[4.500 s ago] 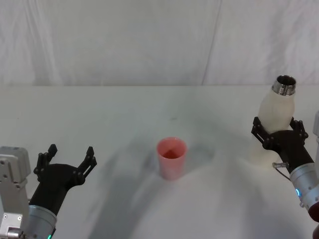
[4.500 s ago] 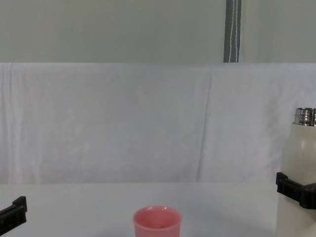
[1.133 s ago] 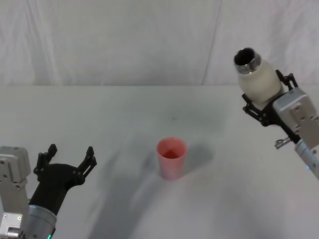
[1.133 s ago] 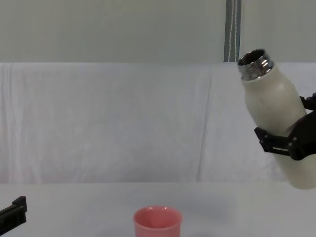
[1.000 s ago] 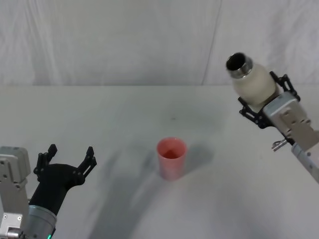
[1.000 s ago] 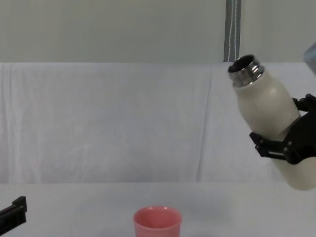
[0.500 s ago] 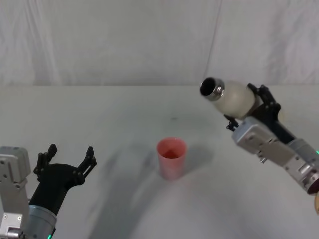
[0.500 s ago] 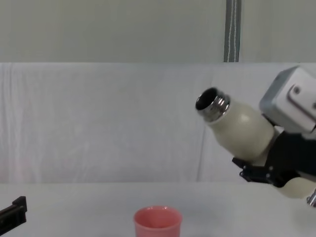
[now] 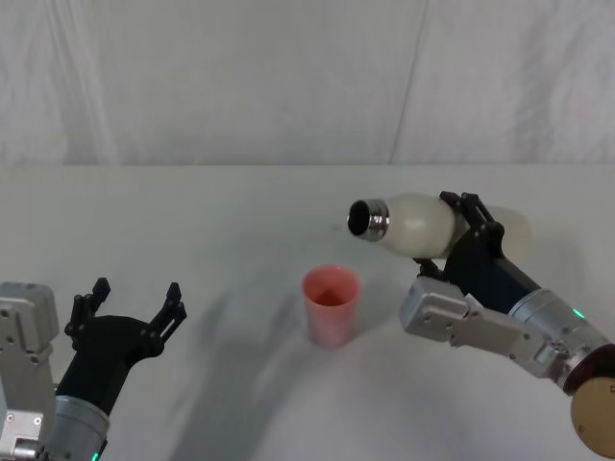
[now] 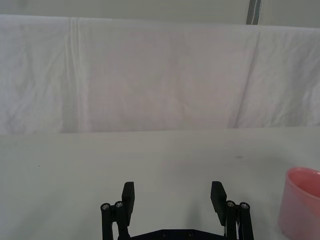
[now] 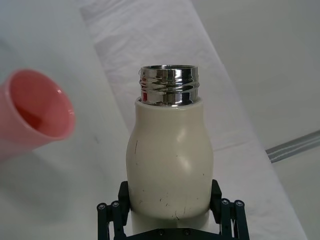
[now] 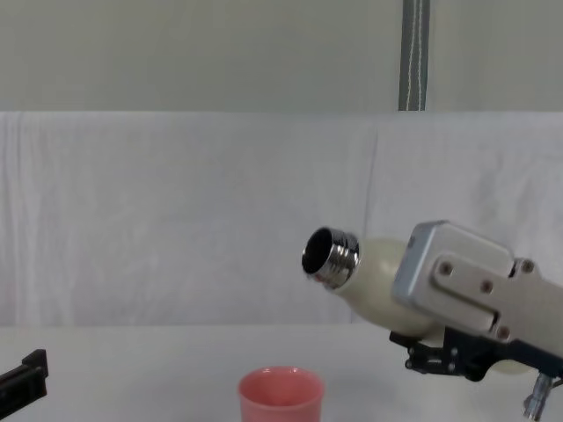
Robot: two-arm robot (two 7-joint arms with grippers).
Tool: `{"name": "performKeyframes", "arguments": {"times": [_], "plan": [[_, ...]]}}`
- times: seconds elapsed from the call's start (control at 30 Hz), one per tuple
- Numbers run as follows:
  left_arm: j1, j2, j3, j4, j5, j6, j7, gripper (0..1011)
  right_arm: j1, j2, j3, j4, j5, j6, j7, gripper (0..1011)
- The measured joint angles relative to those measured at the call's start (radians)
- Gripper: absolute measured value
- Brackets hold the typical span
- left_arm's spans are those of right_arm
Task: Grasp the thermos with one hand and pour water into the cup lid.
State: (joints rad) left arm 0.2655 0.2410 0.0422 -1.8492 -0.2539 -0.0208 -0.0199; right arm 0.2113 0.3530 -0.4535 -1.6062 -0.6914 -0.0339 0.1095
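One relation decides the pour: where the steel mouth of the thermos (image 9: 415, 223) sits against the rim of the cup lid (image 9: 332, 304). In the head view the thermos lies almost level at centre right of the frame, long axis running left to right, open neck pointing left and body trailing toward the right gripper (image 9: 459, 235), whose fingers (image 11: 108, 216) are clamped on either side of the lower body. The cup lid stands upright on the white surface (image 9: 211, 240) at centre frame, below and a little left of the neck; in the chest view the mouth hangs above the cup lid (image 12: 280, 395) and slightly to its right, clearly apart from the rim. So the spout likely needs to come a touch further left, or tip lower, before a stream would land inside, though how far forward the mouth sits over the cup is hard to judge. No water is visible leaving the neck. At the lower left of the head view the left gripper (image 9: 133, 309) rests idle with its fingers (image 10: 128, 194) spread wide, holding nothing, well apart from the cup lid.
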Motion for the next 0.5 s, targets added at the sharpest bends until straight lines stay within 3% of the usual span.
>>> {"name": "performKeyframes", "arguments": {"times": [0.5], "plan": [[0.000,0.000,0.000,0.000,0.000,0.000,0.000,1001,0.014,0.021,-0.061,0.029,-0.108,0.032,-0.012,951]]}}
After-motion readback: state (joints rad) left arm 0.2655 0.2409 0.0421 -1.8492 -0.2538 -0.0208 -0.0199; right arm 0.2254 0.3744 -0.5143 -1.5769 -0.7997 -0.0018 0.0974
